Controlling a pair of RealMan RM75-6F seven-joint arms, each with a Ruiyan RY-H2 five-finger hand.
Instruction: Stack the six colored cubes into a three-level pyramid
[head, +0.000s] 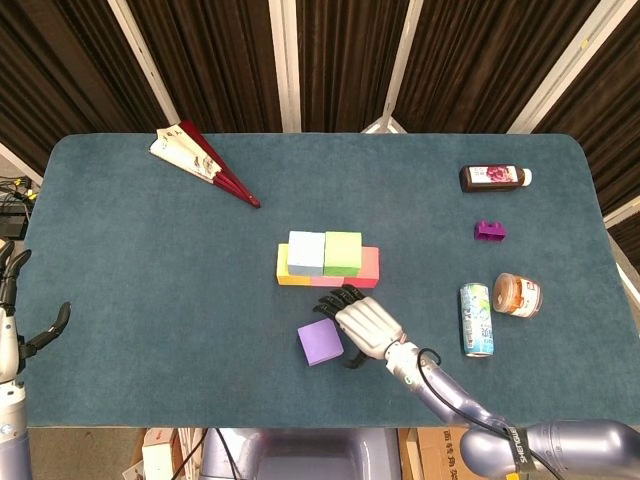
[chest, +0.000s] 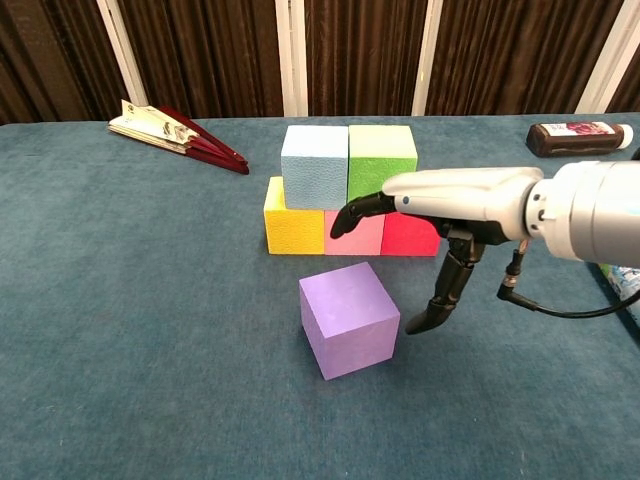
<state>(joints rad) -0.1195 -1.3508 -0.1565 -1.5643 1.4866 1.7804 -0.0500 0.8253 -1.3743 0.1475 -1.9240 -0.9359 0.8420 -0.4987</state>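
Observation:
A purple cube (head: 320, 342) (chest: 349, 318) lies alone on the teal table in front of the stack. The stack has a yellow cube (chest: 294, 229), a pink cube (chest: 354, 234) and a red cube (chest: 410, 236) in a row, with a light blue cube (chest: 314, 166) and a green cube (chest: 382, 164) on top. My right hand (head: 368, 326) (chest: 440, 215) hovers open just right of the purple cube, fingers stretched over its top edge, thumb hanging down beside it. It holds nothing. My left hand (head: 12, 300) is open at the far left table edge.
A folded red fan (head: 200, 160) lies at the back left. On the right are a dark bottle (head: 494, 178), a small purple piece (head: 490, 231), a drink can (head: 477, 319) and a brown-lidded jar (head: 516, 295).

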